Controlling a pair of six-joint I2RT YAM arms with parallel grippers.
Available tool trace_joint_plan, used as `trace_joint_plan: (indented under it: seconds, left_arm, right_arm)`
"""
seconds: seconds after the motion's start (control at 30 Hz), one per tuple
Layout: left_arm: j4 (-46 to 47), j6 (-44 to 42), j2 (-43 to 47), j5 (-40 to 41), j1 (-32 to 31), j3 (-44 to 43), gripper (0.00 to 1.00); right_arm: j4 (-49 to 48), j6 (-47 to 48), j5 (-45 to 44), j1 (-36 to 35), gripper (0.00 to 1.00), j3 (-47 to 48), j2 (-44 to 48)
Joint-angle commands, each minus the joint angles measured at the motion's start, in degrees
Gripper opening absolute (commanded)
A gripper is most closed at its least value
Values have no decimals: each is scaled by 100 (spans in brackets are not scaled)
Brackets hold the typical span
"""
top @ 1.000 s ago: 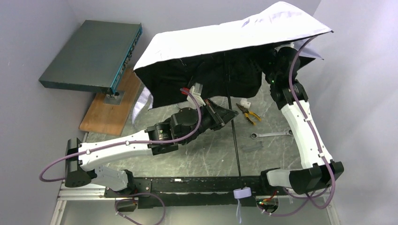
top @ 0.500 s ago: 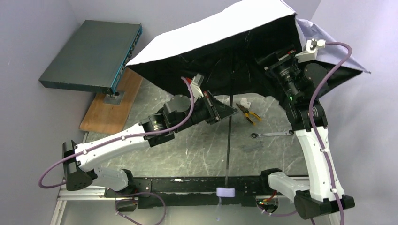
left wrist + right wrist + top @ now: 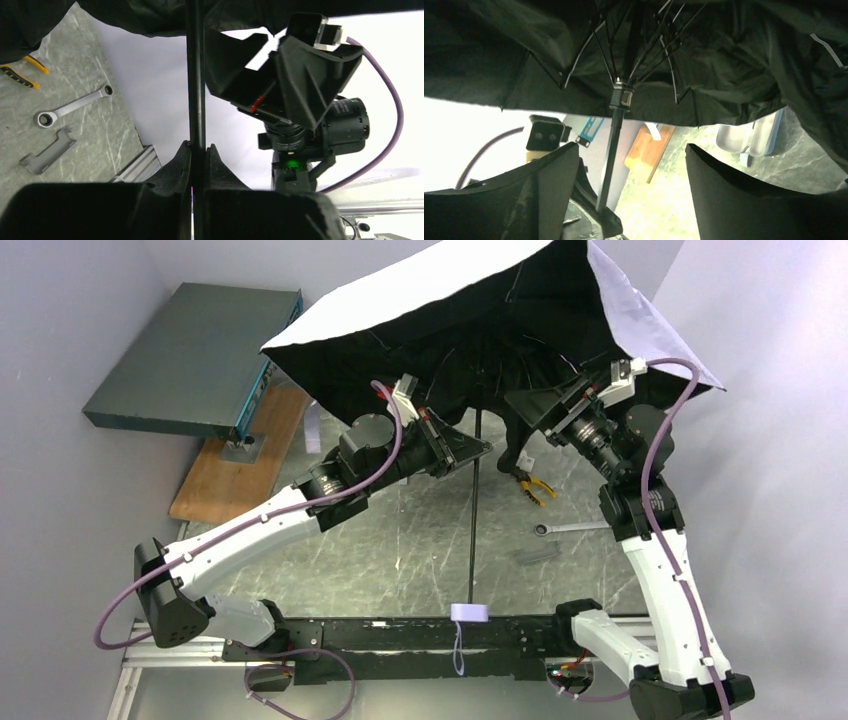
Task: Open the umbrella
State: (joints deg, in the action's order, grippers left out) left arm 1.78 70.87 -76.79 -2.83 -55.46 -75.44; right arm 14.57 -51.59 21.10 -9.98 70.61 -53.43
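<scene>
The umbrella's canopy is spread at the back of the table, white outside and black inside, tilted toward the arms. Its thin black shaft runs down to the pale handle near the front rail. My left gripper is shut on the shaft, which stands clamped between the jaws. My right gripper is open under the canopy, right of the shaft. In the right wrist view its jaws hold nothing; the runner and the ribs lie beyond them.
A dark teal flat box sits on a stand over a wooden board at the left. Yellow-handled pliers, a wrench and a grey metal piece lie on the marble top. Walls stand close on both sides.
The canopy has risen and spread wider. My left gripper has carried the shaft up and back, the handle drifting left. My right gripper has moved toward the front under the canopy, jaws apart.
</scene>
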Motion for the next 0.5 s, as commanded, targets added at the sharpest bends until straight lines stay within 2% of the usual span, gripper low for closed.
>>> trace_joint_plan:
  seconds: [0.0, 0.1, 0.3, 0.47]
  left_arm:
    - [828, 3, 35, -394, -28, -426, 0]
    - [807, 1, 30, -425, -30, -447, 0]
    - [854, 15, 8, -478, -26, -469, 0]
    - [855, 2, 67, -465, -26, -410, 0]
  right_arm:
    - [-1284, -285, 478, -77, 73, -440, 184]
    - [-1430, -129, 88, -360, 65, -513, 136]
    - [-1633, 186, -735, -1197, 57, -400, -147]
    - [-1752, 293, -1230, -1497, 52, -447, -257]
